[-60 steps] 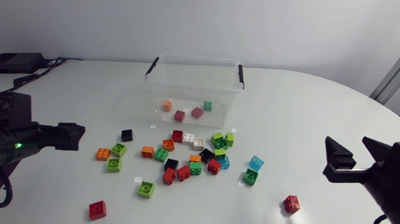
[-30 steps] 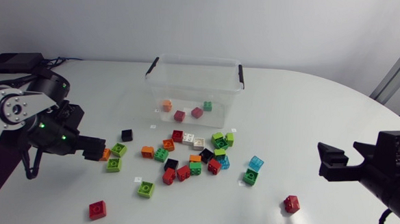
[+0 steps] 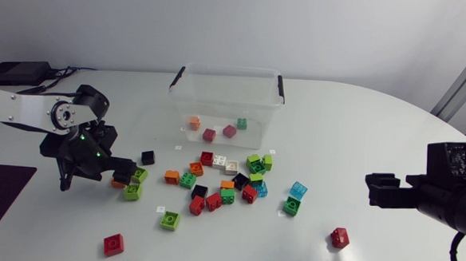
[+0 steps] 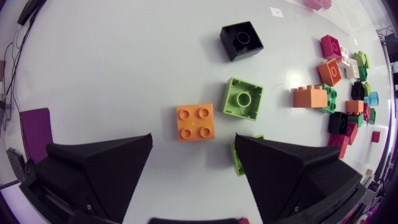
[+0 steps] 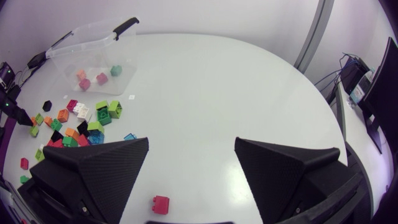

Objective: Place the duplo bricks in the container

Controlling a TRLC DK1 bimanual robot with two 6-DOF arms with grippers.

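An orange four-stud brick [image 4: 195, 121] lies on the white table just ahead of my left gripper [image 4: 194, 171], in line with the gap between its open fingers. In the head view that gripper [image 3: 121, 173] hangs over the left end of the brick pile. A light green brick [image 4: 242, 98] and a black brick [image 4: 242, 40] lie further ahead. The clear container [image 3: 227, 94] at the back holds several small bricks. My right gripper [image 3: 374, 190] stands open at the right, above the table. A lone red brick [image 5: 161, 204] lies below the gap between its fingers.
Several loose bricks [image 3: 226, 182] in mixed colours lie in front of the container. A red brick [image 3: 113, 244] and a green one [image 3: 169, 220] lie nearer the front edge. The container's black-handled rim [image 5: 124, 26] shows far ahead of the right gripper.
My left arm has swung in from the left edge and turned down over the orange brick. My right gripper has shifted slightly left and turned.
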